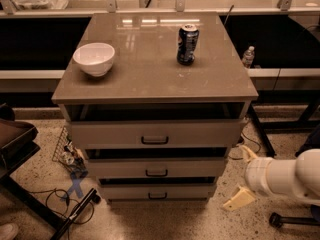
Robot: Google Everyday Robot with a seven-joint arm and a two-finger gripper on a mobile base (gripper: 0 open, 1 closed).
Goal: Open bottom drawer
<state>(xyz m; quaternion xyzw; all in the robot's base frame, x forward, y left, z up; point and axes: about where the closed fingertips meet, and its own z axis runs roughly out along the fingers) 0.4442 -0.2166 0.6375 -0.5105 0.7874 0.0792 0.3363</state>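
The bottom drawer (131, 191) is the lowest and narrowest of three pale fronts on the cabinet, just above the floor. Its small black bar handle (157, 196) sits at the centre. A dark gap shows above its front. My gripper (243, 177) hangs to the right of the cabinet, at about the height of the two lower drawers. It is open, with one cream finger pointing up and the other (238, 200) down near the floor, and nothing between them. It touches neither the drawer nor the handle.
A white bowl (94, 58) and a dark soda can (187, 44) stand on the cabinet top (150, 79). Cables and a black stand leg (75, 211) lie on the floor to the left. A water bottle (248, 56) stands behind on the right. A chair caster (275, 219) is at the lower right.
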